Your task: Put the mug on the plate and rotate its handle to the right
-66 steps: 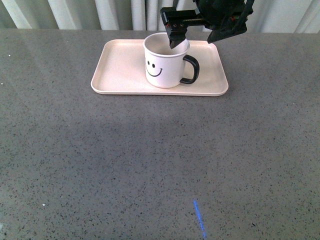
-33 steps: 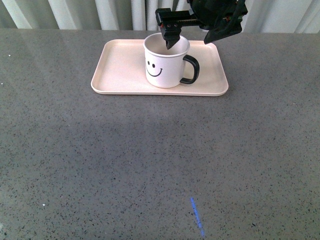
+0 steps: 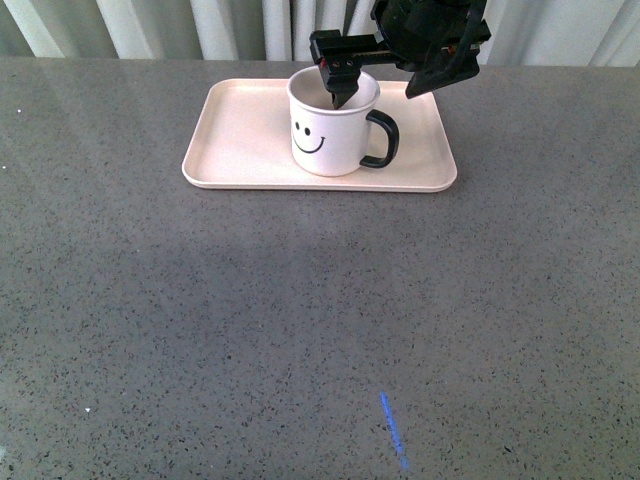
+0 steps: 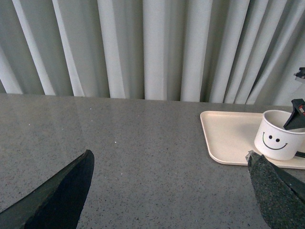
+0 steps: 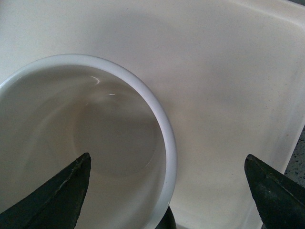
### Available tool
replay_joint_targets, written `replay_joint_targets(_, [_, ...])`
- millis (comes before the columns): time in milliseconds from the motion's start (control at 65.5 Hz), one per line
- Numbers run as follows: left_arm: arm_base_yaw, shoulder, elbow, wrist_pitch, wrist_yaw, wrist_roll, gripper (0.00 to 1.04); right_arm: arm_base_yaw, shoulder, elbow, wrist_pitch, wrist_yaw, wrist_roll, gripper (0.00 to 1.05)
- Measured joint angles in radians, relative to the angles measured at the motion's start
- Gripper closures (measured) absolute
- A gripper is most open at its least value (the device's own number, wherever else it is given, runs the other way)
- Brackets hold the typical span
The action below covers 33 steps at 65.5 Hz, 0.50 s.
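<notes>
Resting upright on the plate (image 3: 240, 130): mug (image 3: 335, 140).

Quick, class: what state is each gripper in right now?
Left gripper: open, holding nothing.
Right gripper: open astride the rim of the mug, gripping nothing.

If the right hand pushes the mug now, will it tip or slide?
Probably stable: the mug looks squat and empty. It likely slides rather than tips on the smooth tray. Its glossy wall may slip in the right hand, open astride the rim.
</notes>
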Motion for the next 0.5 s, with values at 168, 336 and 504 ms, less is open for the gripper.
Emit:
replay_joint_targets(168, [0.000,0.000,0.000,0.000,0.000,0.000,0.09,0.002,0.012,0.023,-0.011,0.003,0.011,0.35])
replay_joint_targets(336, [0.000,0.000,0.000,0.000,0.000,0.000,0.09,0.006,0.015,0.030,-0.014,0.007,0.018,0.61])
replay_joint_targets(504, [0.000,0.000,0.000,0.000,0.000,0.000,0.09,0.007,0.015,0.029,-0.021,0.005,0.040,0.87])
